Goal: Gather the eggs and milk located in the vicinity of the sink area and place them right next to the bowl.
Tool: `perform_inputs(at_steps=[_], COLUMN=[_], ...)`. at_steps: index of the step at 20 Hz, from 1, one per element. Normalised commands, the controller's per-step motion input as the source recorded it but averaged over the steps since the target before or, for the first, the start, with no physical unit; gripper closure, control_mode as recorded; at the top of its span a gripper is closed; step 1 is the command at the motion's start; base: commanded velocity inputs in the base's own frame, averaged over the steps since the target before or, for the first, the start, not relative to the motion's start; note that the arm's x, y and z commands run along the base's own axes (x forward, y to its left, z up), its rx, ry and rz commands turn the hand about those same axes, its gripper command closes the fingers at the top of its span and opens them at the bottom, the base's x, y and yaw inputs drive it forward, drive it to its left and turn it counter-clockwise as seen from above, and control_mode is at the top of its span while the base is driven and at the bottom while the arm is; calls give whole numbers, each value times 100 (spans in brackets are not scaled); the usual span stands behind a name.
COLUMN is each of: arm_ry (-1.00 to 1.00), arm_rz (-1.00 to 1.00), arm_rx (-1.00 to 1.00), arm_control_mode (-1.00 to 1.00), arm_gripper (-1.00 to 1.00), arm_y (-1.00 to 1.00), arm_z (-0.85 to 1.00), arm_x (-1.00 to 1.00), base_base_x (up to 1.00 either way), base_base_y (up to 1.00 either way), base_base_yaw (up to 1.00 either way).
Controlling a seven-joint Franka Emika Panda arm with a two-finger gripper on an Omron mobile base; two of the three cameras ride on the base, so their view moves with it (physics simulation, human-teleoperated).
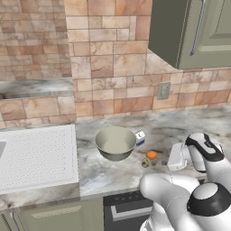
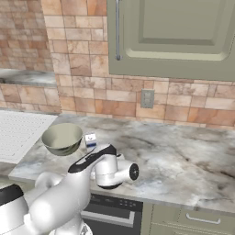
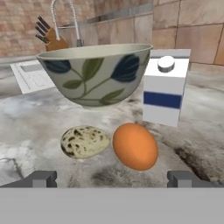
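Marble counter [image 1: 189,126], grey and veined, under a tan brick wall with an outlet [image 1: 164,90] and green cabinets [image 1: 189,31] overhead. On my hand cam the gripper [image 3: 113,178] sits low over the counter, fingers spread wide, holding nothing. Both eggs lie just past the tips: orange egg [image 3: 135,145] touching the speckled egg [image 3: 84,141]. Behind them, bowl [image 3: 95,74] and milk [image 3: 165,86] stand side by side. Sink [image 1: 36,155] is off to the bowl's left.
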Motion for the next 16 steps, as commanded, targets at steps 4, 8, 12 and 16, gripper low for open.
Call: perform_inputs(at_steps=[4,8,12,16], arm_ry=[0,0,0,0], arm_rz=[3,2,1,2], arm_rx=[0,0,0,0], arm_control_mode=[-100,-100,-100,-100], arm_gripper=[-100,-100,-100,-100], arm_y=[0,0,0,0], arm_z=[-12,-10,-9,-12], arm_x=[12,21,25,22], base_base_x=[0,0,0,0], base_base_y=[0,0,0,0], base_base_yaw=[0,0,0,0])
